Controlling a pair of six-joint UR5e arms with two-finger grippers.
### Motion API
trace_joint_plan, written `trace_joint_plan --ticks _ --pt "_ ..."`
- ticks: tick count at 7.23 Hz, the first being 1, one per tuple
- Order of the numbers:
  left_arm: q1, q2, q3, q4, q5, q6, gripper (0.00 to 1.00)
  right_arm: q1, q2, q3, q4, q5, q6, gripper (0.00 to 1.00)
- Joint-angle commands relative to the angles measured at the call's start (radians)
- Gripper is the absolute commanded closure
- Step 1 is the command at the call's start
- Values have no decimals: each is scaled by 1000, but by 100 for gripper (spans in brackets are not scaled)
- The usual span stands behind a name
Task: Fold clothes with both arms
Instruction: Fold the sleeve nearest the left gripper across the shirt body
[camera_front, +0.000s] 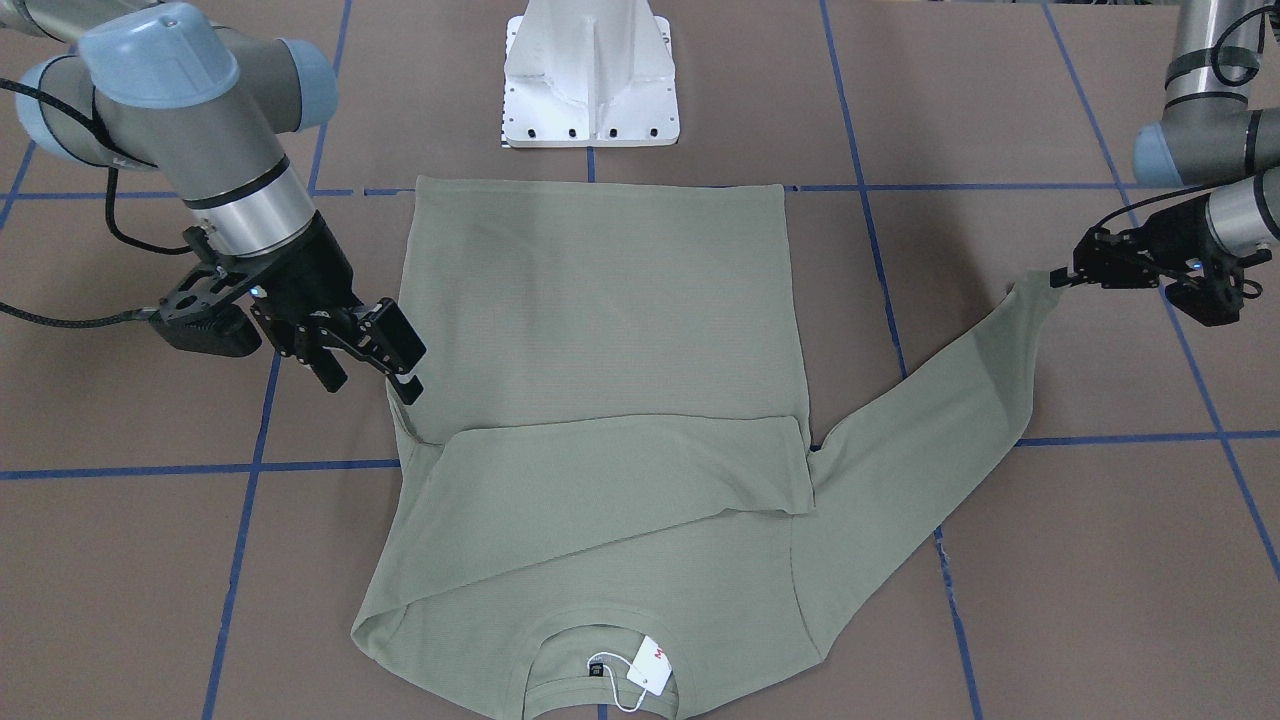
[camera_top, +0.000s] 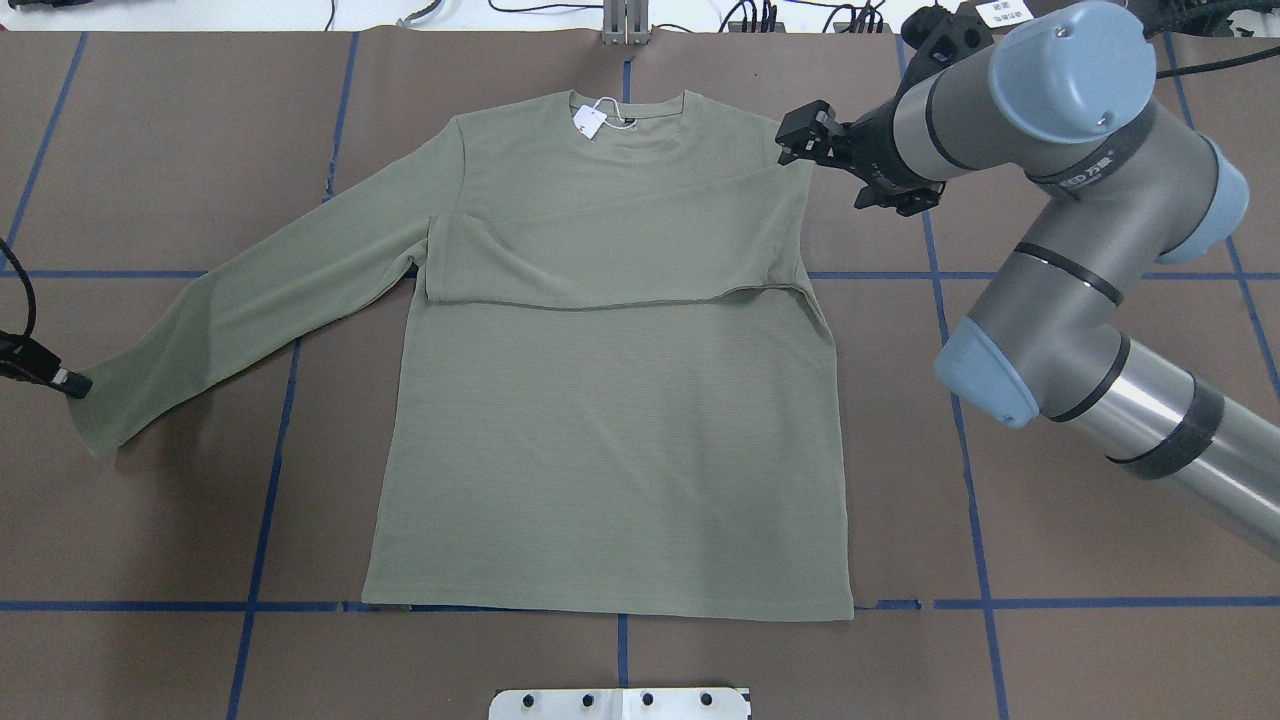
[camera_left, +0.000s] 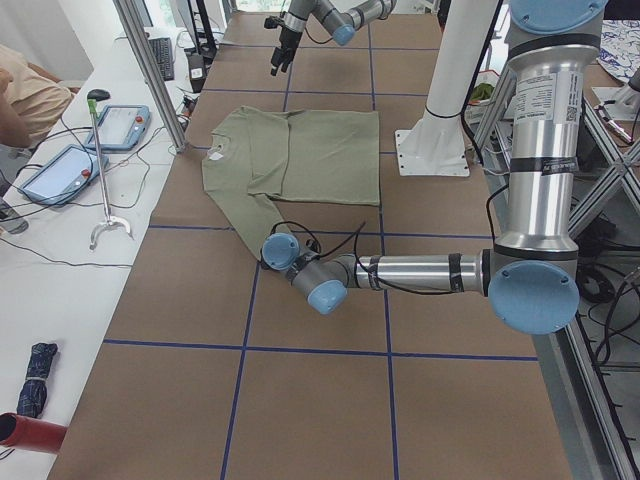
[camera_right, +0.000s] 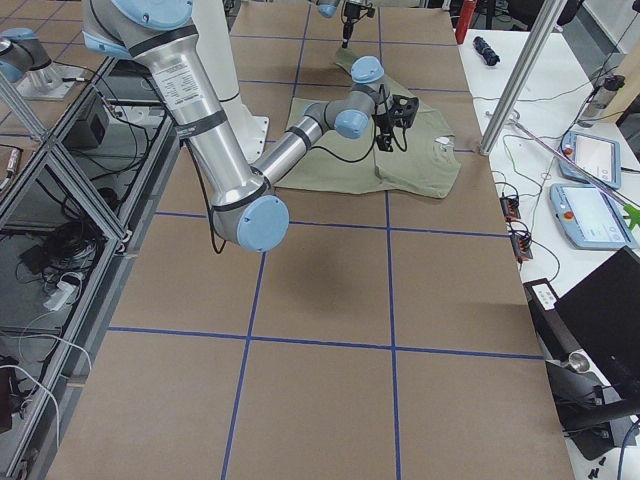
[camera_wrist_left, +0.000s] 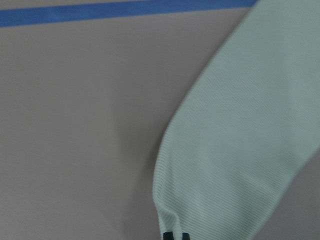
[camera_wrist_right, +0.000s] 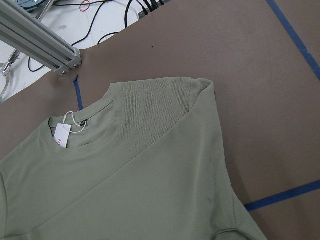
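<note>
Robotics lab, blue-taped brown table (camera_top: 1100, 650), teach pendants (camera_right: 590, 215), aluminium framing (camera_wrist_right: 40, 42), loose cables (camera_top: 755, 15)

The shirt (camera_top: 610, 430) lay flat on the desk (camera_top: 1080, 640), hem toward the pedestal base (camera_front: 590, 80). One sleeve lay folded across the chest; the other stretched leftward, its cuff in the left pincer (camera_top: 75, 385). The right pincer (camera_top: 800, 135) hovered at the opposite shoulder's edge.

- A brown table (camera_top: 150, 520), crossed by blue tape lines (camera_top: 1100, 603), spread beneath the right gripper (camera_top: 795, 140) and the left gripper (camera_top: 72, 383).
- Just beyond the right gripper stood an aluminium post (camera_wrist_right: 40, 40).
- Behind the post, a white bench (camera_left: 60, 270) carried tablets (camera_left: 125, 125) and cables.
</note>
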Motion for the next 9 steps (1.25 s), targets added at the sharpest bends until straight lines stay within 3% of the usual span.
trace_joint_plan --ticks 1,2,4,6,7,8,9 --pt "-3 -184 -110 -3 -23 -388 100 125 -99 -2 8 126 -184 1" --pt "2 -330 -107 0 -6 -606 100 182 -152 -3 8 177 -264 1" --pt "94 -586 -49 5 147 -890 100 248 -219 -3 10 193 -367 1" --pt "301 -793 70 -4 508 -1002 100 305 -262 0 10 211 -406 0" --pt "371 -895 183 -39 629 -1051 100 334 -269 0 10 254 -421 0" --pt "427 -979 348 -170 740 -1128 100 356 -275 -3 10 274 -440 0" --pt "509 -1048 509 -289 914 -1156 100 359 -291 -2 11 277 -446 0"
